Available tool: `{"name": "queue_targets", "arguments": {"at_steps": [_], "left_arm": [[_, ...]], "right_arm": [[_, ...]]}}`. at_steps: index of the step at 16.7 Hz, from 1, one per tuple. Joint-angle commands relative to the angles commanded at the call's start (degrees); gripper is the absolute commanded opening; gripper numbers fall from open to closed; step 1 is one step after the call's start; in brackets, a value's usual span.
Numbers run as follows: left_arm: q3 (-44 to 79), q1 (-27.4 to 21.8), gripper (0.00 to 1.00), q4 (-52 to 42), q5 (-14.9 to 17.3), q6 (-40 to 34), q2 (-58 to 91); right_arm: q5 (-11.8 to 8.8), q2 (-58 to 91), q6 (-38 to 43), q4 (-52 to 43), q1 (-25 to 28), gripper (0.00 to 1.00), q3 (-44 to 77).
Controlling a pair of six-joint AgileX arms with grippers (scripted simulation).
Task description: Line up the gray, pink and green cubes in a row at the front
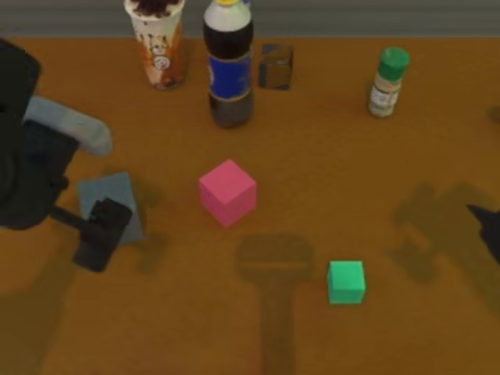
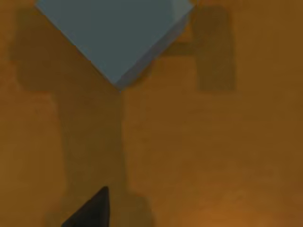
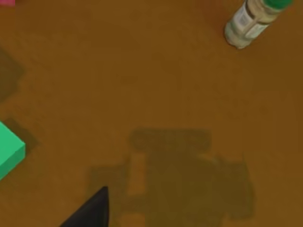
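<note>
The slate gray cube [image 1: 109, 199] sits at the table's left, partly under my left gripper [image 1: 101, 234], which hovers over its front edge. In the left wrist view the gray cube [image 2: 113, 38] lies on the table ahead of one dark fingertip [image 2: 92, 213], with nothing between the jaws. The pink cube [image 1: 227, 191] rests near the middle. The green cube [image 1: 346, 281] is front right of it, and shows in the right wrist view [image 3: 9, 153]. My right gripper [image 1: 488, 226] is parked at the right edge, open and away from all cubes.
Along the back stand a dessert cup [image 1: 156, 43], a cola bottle [image 1: 228, 66], a small dark shiny cube [image 1: 276, 66] and a green-capped seasoning jar [image 1: 388, 82]. The jar [image 3: 253, 21] also shows in the right wrist view.
</note>
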Motion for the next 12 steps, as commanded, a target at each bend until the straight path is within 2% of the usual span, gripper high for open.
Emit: {"name": "queue_targets", "arguments": {"at_steps": [6,12], "left_arm": [[28.6,-7.0,1.00,-19.5,-0.2,4.3,36.0],[56.7,-11.5,1.00,-26.4,-2.2,7.4,58.1]], "right_arm": [[0.8,-27.4,13.7,14.0,-8.9,1.00,-21.7],[2.7,-45.8,24.2,24.7,-14.2,1.00,-36.4]]}}
